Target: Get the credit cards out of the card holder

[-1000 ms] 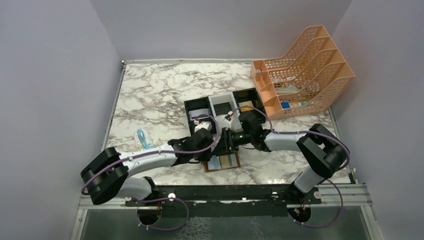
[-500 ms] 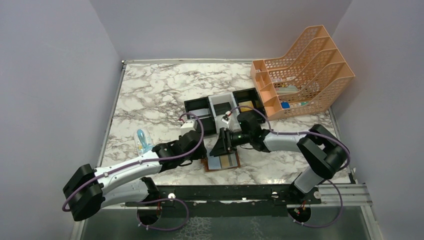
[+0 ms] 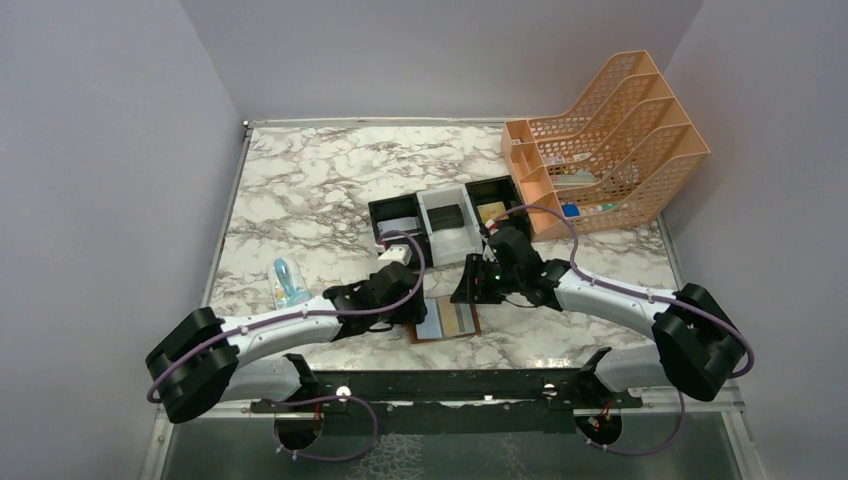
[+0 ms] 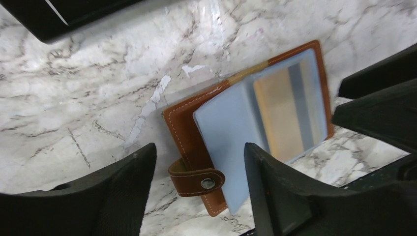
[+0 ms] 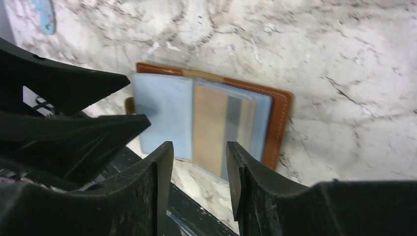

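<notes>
Since a second ago the left gripper (image 4: 199,160) has spread its jaws wide and the right arm's elbow has swung outward. Neither gripper holds anything. The card holder (image 4: 189,130) lies open on the table (image 4: 98,73) just beneath the left fingers, its snap tab between them, and just beyond the half-open right gripper (image 5: 199,147). The credit cards (image 4: 275,110) sit in its pockets.

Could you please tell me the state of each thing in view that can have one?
card holder: lying open on the table, snap tab undone.
credit cards: inside the pale blue pockets, not yet out.
left gripper: open, empty, above the snap tab end.
right gripper: open, empty, above the holder.
tray: small black block in its middle compartment.
</notes>
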`<action>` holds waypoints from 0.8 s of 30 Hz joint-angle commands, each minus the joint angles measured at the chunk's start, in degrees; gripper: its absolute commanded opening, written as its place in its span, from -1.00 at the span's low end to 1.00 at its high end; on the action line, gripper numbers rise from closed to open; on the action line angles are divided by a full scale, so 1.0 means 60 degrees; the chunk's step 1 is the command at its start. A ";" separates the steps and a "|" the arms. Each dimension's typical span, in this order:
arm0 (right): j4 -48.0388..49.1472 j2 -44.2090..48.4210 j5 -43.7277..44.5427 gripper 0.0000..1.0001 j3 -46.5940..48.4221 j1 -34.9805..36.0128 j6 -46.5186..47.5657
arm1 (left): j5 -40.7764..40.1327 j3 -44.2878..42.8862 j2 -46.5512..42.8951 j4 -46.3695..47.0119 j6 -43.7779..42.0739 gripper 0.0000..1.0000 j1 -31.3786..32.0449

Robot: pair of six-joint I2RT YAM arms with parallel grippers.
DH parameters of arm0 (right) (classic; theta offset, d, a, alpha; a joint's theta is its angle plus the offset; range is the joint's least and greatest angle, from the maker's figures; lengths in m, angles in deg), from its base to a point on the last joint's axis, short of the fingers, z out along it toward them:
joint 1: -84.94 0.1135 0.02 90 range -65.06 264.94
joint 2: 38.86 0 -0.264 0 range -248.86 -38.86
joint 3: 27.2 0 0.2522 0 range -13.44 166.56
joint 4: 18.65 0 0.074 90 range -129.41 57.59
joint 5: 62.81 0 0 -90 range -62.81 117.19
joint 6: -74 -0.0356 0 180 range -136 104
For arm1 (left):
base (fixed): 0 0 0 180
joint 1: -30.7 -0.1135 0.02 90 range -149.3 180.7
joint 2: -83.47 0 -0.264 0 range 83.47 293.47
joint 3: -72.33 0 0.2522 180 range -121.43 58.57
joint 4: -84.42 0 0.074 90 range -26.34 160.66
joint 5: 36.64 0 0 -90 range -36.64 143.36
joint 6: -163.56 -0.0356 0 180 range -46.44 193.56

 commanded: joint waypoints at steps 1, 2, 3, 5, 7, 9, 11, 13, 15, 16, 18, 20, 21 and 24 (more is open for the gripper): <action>-0.0680 0.0185 0.0586 -0.10 -0.0238 0.0058 0.0212 | 0.0640 -0.0414 0.0922 0.0182 -0.0508 0.23 0.0029; -0.0668 0.0155 0.0525 -0.11 -0.0250 0.0058 0.0209 | 0.0620 -0.0516 0.1092 0.0047 -0.0543 0.18 0.0029; -0.0670 0.0120 0.0497 -0.11 -0.0257 0.0058 0.0214 | 0.0586 -0.0582 0.1227 -0.0100 -0.0555 0.12 0.0025; -0.0597 0.0040 0.0427 -0.11 -0.0299 0.0058 0.0201 | 0.0562 -0.0613 0.1344 -0.0180 -0.0563 0.05 0.0025; -0.0586 -0.0044 0.0388 -0.12 -0.0292 0.0051 0.0209 | 0.0576 -0.0575 0.1303 -0.0170 -0.0524 0.04 0.0026; -0.0501 -0.0125 0.0278 -0.12 -0.0303 0.0058 0.0213 | 0.0570 -0.0531 0.1204 -0.0173 -0.0519 0.04 0.0028; -0.0355 -0.0195 0.0109 -0.13 -0.0324 0.0058 0.0225 | 0.0548 -0.0471 0.1077 -0.0172 -0.0519 0.04 0.0025; -0.0234 -0.0273 -0.0066 -0.14 -0.0329 0.0058 0.0239 | 0.0548 -0.0420 0.0963 -0.0174 -0.0519 0.03 0.0026; -0.0005 -0.0368 -0.0305 -0.16 -0.0365 0.0058 0.0240 | 0.0558 -0.0379 0.0888 -0.0168 -0.0532 0.00 0.0025; 0.0076 -0.0434 -0.0394 -0.16 -0.0381 0.0058 0.0240 | 0.0575 -0.0371 0.0868 -0.0148 -0.0554 -0.01 0.0032; 0.0193 -0.0616 -0.0562 -0.18 -0.0373 0.0058 0.0254 | 0.0612 -0.0363 0.0873 -0.0146 -0.0588 -0.07 0.0025; 0.0282 -0.0772 -0.0639 -0.19 -0.0375 0.0056 0.0243 | 0.0670 -0.0346 0.0915 -0.0131 -0.0592 -0.12 0.0033; 0.0274 -0.0845 -0.0621 -0.20 -0.0375 0.0058 0.0228 | 0.0690 -0.0337 0.0943 -0.0116 -0.0613 -0.15 0.0028; 0.0232 -0.1019 -0.0495 -0.20 -0.0375 0.0056 0.0197 | 0.0762 -0.0351 0.1049 -0.0094 -0.0636 -0.24 0.0025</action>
